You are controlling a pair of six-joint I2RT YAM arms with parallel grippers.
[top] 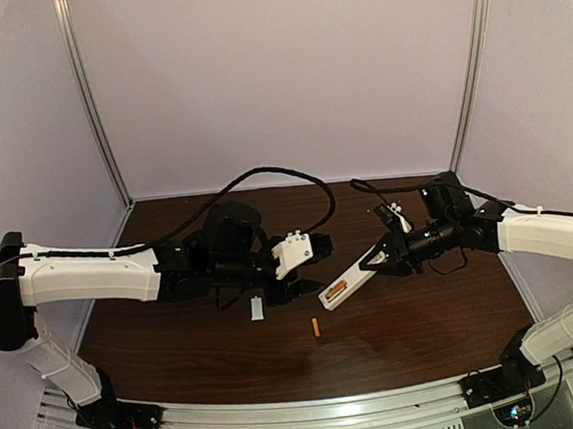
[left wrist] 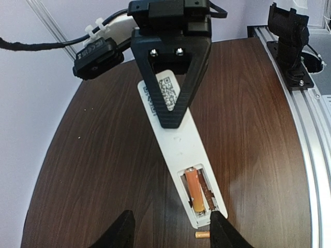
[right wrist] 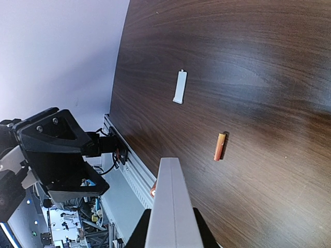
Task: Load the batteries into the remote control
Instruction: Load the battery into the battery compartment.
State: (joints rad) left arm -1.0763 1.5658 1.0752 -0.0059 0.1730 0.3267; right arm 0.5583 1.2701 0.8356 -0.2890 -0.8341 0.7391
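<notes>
My right gripper (top: 379, 260) is pinched on the remote control (top: 348, 281) at its far end and holds it off the table (top: 178, 354), back face up. My left gripper (left wrist: 170, 232) has its fingers (left wrist: 121, 233) spread to either side of the handset's free end. I cannot tell whether either finger touches it. Only my left wrist camera looks into the open battery bay. There, one orange battery (left wrist: 192, 188) lies lengthwise in one slot, and a printed code label sits on the handset's back just under my right gripper's black finger. The view from above shows that cell only as a small orange mark, and the right wrist camera sees only the handset's plain white edge running away between its own fingers. That right wrist view gives the best look at the bare wood. The second battery (right wrist: 220, 146) lies loose on it, and the small white cover plate (right wrist: 180, 87) lies well apart from it. From above, the loose battery sits on the near side of the handset's free end, with open tabletop all round it and on to the metal rail (top: 314, 413) at the near edge. The cover plate lies just under my left gripper's near side, left of the loose battery. Both grippers meet near the middle of the table, away from the pale walls (top: 284, 74) at the back and sides. I count two batteries, one in the bay and one loose, plus one remote control and one cover plate.
</notes>
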